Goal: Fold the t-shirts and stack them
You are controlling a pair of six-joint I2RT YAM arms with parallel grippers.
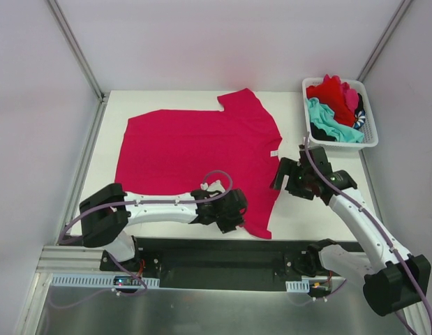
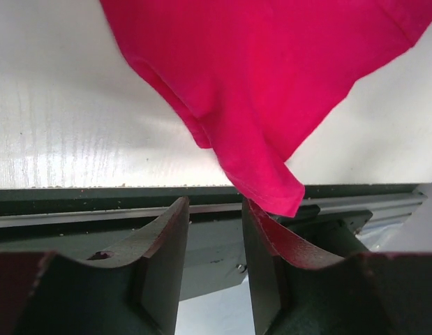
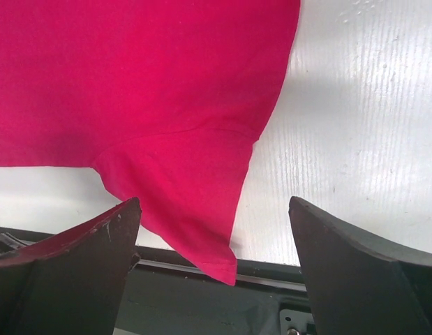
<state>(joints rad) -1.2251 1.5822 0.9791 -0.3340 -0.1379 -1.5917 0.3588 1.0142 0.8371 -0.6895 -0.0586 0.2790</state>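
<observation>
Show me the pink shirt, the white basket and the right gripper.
pink shirt (image 1: pixel 195 143), top view, middle of its body.
white basket (image 1: pixel 372 118), top view, right rim.
right gripper (image 3: pixel 212 206), right wrist view, midway between its open fingertips.

The shirt (image 1: pixel 195 150) covers the desk (image 1: pixel 299 215) centre and left. Bare strips lie along the far edge, left edge and right side. The basket (image 1: pixel 370 142) blocks the far right corner. The right end effector (image 1: pixel 289 181) stands between shirt and basket; walls (image 1: pixel 202 42) bound three sides.
</observation>
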